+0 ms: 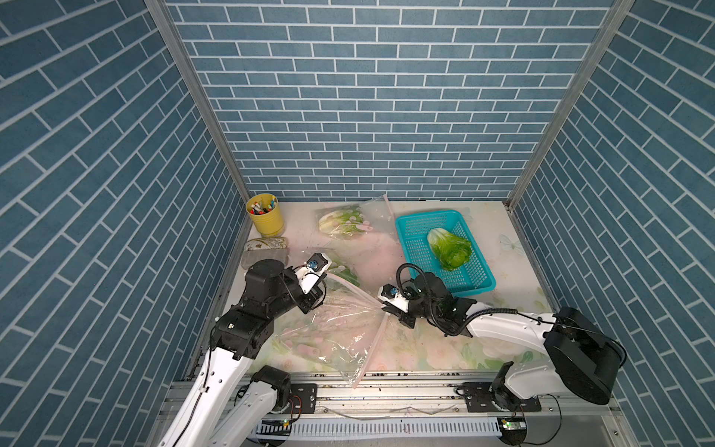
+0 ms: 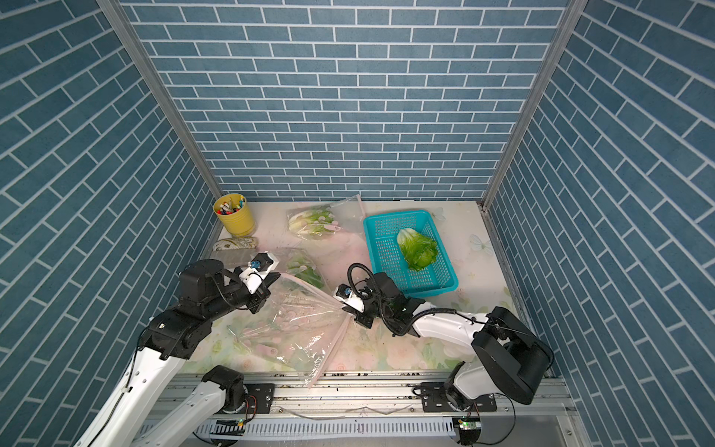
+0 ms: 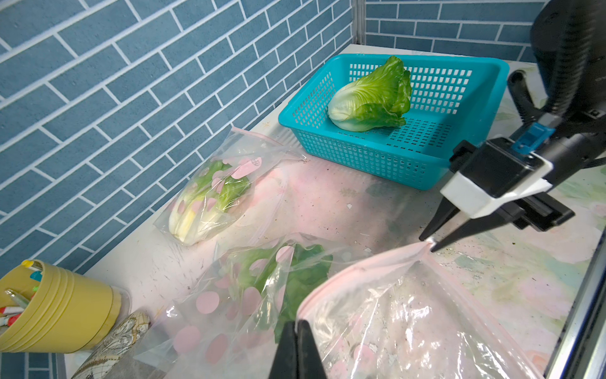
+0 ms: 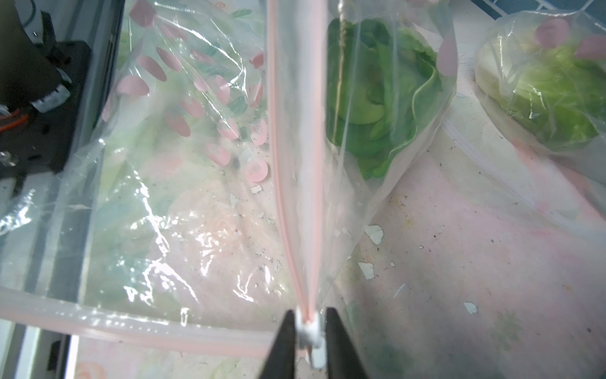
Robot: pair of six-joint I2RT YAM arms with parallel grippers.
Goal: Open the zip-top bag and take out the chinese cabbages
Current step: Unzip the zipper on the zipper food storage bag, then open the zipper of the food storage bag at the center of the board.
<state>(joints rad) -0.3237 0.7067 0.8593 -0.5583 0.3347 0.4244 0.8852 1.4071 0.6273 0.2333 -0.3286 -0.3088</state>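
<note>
Nearest the front rail: one clear zip-top bag [image 1: 336,333] with pink dots, crumpled. One corner lies over the edge of the floral table [image 1: 503,309], and its pink zip strip [image 1: 360,292] runs taut between the two arms. The tabletop pattern shows through the film. Left gripper [image 3: 296,325]: clenched on the zip strip at one end of the bag mouth, fingers pressed together on the plastic. Right gripper [image 4: 310,315]: closed against both sides of the small white slider [image 4: 308,333], grasping it where the strip bends. Just behind, beside the left gripper: inside the bag [image 3: 210,305] held by the two grippers, the near chinese cabbage [image 3: 305,272], whose dark-green leaves press against the film. Left edge, mid-depth: a cream patterned pouch [image 1: 267,244]. Right of centre, mid-depth to far: a teal basket [image 1: 425,215] of perforated plastic. It contains the basket chinese cabbage [image 1: 450,247], loose, with its white base toward the back wall and its leaves toward the arms. Far centre, near the back wall and just beside the basket: another dotted bag [image 1: 373,211], its zip strip on the basket side, containing the far chinese cabbage [image 1: 336,225]. Far left corner: a yellow cup [image 1: 269,226] holding pens.
</note>
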